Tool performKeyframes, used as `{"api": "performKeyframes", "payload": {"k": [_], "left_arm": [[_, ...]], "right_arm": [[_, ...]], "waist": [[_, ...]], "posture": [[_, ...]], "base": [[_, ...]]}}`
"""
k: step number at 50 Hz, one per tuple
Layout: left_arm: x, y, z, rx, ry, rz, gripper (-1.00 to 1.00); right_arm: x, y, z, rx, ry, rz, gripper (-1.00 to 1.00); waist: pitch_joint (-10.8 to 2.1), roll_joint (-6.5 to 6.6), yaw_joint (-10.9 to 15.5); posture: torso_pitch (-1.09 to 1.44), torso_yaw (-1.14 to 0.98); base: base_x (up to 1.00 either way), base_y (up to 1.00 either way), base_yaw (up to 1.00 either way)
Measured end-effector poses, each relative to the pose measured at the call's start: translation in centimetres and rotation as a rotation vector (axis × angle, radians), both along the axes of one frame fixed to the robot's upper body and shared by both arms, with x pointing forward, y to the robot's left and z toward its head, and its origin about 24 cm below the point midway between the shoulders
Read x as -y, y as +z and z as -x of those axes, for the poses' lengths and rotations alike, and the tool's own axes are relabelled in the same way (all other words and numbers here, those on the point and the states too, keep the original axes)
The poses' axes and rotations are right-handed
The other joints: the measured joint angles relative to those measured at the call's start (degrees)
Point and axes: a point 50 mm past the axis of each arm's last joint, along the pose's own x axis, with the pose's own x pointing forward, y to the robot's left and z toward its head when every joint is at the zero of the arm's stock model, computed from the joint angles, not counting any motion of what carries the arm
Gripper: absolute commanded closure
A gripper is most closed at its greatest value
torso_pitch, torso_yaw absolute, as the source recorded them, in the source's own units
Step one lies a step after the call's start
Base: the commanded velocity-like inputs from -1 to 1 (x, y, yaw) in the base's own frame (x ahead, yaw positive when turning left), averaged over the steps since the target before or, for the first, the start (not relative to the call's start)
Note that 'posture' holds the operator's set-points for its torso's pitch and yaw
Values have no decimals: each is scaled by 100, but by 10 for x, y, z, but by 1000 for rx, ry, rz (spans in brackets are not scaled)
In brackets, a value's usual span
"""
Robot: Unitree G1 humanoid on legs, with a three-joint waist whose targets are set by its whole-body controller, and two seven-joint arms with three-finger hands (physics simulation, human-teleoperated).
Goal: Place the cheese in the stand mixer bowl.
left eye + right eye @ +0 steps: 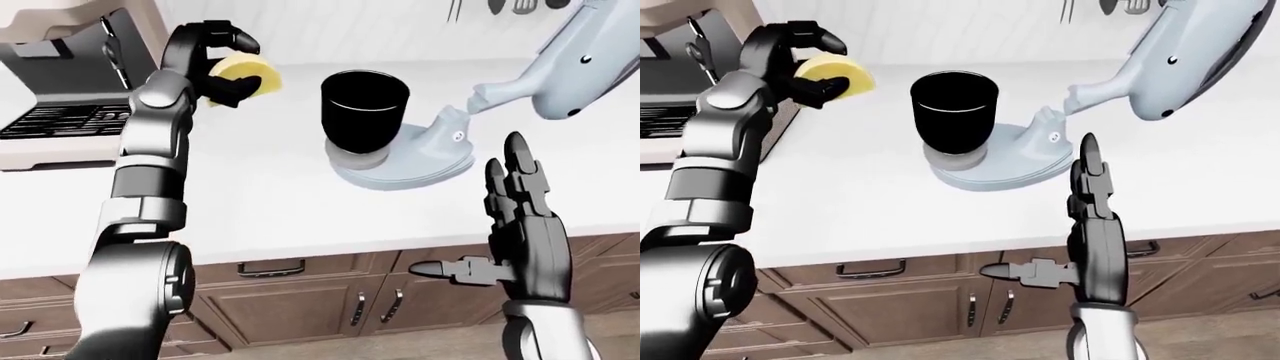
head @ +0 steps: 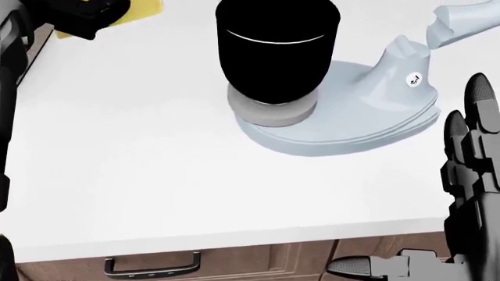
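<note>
My left hand (image 1: pixel 222 66) is shut on the yellow cheese wedge (image 1: pixel 246 73) and holds it above the white counter, left of the black mixer bowl (image 1: pixel 365 108) and about level with its rim. In the head view only a corner of the cheese (image 2: pixel 145 8) shows at the top left. The bowl (image 2: pixel 276 50) stands upright on the pale blue stand mixer base (image 2: pixel 367 120); the mixer head (image 1: pixel 580 71) is tilted up at the right. My right hand (image 1: pixel 520 217) is open, fingers up, over the counter's near edge to the right of the mixer.
A stove or grill appliance (image 1: pixel 60 124) stands at the left of the counter (image 1: pixel 260 202). Wooden drawers with handles (image 1: pixel 272 268) run below the counter. Utensils (image 1: pixel 505 7) hang on the wall at the top right.
</note>
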Motion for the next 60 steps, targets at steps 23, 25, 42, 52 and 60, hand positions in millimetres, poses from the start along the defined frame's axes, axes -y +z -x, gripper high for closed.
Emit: {"api": "performKeyframes", "payload": {"k": [23,25,42,52,60], "left_arm": [[32,41,-4,85,-61,-40,100],[34,38,-5,97,-58,-37,100],[62,30,-7,194,-65,-19,100],[69,35,-5,265,-43,8,100],[83,35,-4,285,-69,4,100]], "right_arm": [[2,4,4,24,0,3,-100],[2,5,4,27,-1,3,-100],[2,6,5,31,5,4,-100],[2,5,5,29,4,4,-100],[2,6,5,33,6,4,-100]], "waist": [[29,-28,3],[27,-29,4],[34,-69,16],[29,-71,19],[25,-81,22]], "posture": [[0,0],[0,0],[0,0],[0,0],[0,0]], "base": [[0,0,0],[0,0,0],[0,0,0],[0,0,0],[0,0,0]]}}
